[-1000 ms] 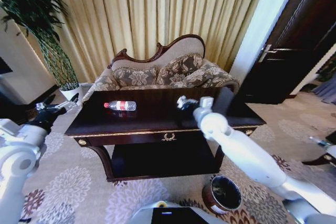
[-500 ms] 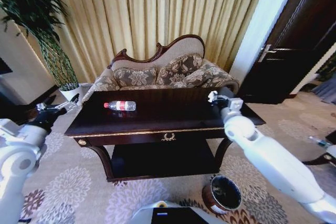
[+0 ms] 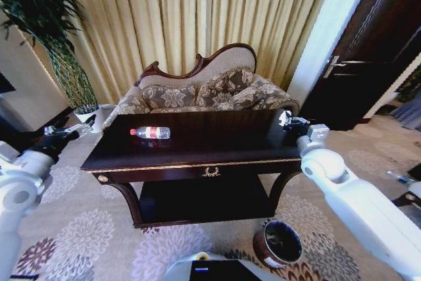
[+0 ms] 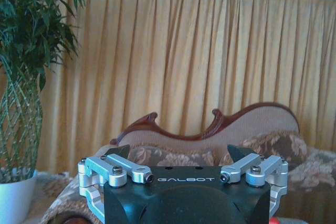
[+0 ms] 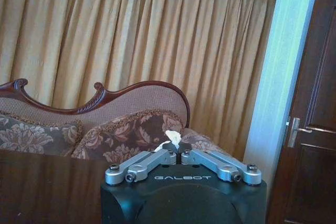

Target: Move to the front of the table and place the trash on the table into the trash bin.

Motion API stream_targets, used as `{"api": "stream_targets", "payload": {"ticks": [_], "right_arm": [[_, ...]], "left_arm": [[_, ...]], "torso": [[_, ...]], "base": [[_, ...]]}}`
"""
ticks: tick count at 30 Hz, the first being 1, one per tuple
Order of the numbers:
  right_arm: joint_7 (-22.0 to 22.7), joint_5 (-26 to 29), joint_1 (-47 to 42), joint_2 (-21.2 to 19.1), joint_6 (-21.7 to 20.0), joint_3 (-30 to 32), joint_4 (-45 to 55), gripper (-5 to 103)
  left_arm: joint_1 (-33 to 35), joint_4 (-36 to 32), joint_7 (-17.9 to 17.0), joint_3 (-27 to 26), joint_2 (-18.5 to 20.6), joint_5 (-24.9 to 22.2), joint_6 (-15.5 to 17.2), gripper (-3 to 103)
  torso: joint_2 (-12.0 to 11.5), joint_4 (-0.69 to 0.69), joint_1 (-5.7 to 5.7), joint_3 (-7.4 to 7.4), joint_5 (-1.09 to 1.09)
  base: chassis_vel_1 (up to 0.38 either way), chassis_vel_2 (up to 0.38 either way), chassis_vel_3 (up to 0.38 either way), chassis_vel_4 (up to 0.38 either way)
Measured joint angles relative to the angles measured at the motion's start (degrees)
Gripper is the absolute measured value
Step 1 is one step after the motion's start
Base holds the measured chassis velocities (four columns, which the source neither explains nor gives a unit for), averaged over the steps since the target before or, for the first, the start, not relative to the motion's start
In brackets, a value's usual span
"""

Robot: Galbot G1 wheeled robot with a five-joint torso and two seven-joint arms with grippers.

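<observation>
A clear bottle with a red label (image 3: 150, 133) lies on its side on the left half of the dark table (image 3: 197, 153). My right gripper (image 3: 289, 123) hovers over the table's right end, shut on a white crumpled paper scrap (image 5: 170, 138); the right wrist view shows the closed gripper (image 5: 178, 151) with the scrap poking out between its tips. The reddish-brown trash bin (image 3: 279, 243) stands on the carpet below, in front of the table's right leg. Off the table's left end, my left gripper (image 3: 62, 134) is open and empty, the open gripper (image 4: 178, 153) facing the sofa.
A patterned sofa (image 3: 204, 93) stands right behind the table, with gold curtains beyond it. A tall plant in a white pot (image 3: 87, 115) fills the left corner. A dark door (image 3: 368, 57) is at the right. Carpet lies open in front of the table.
My right arm has swung from the middle of the table to its right end, carrying the paper scrap. The left arm has drifted slightly left. The bottle has not moved.
</observation>
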Motion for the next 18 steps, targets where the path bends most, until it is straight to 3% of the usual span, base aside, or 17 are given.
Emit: {"api": "stream_targets", "payload": {"ticks": [2, 10, 18], "right_arm": [[0.06, -0.46, -1.5, 0.76, 0.0, 0.58, 0.77, 0], [-0.05, -1.67, -4.06, 1.8, 0.02, 1.94, 1.74, 0], [-0.56, -1.88, -5.44, 2.39, 0.04, 2.57, 2.27, 0]], "left_arm": [[-0.27, -1.22, -1.66, -0.1, 0.02, -0.33, 2.04, 100], [-0.04, -1.15, -2.11, -0.01, -0.13, -0.09, 1.98, 100], [-0.11, -1.39, -2.07, 0.62, -0.37, 0.26, 1.26, 100]], "torso": [[0.0, 0.0, 0.0, 0.0, 0.02], [-0.01, -0.01, 0.01, 0.0, 0.01], [0.0, 0.0, -0.01, 0.0, 0.0]], "base": [[0.02, -0.023, -0.035, 0.022], [0.106, -0.116, -0.117, 0.106], [0.244, -0.247, -0.252, 0.242]]}}
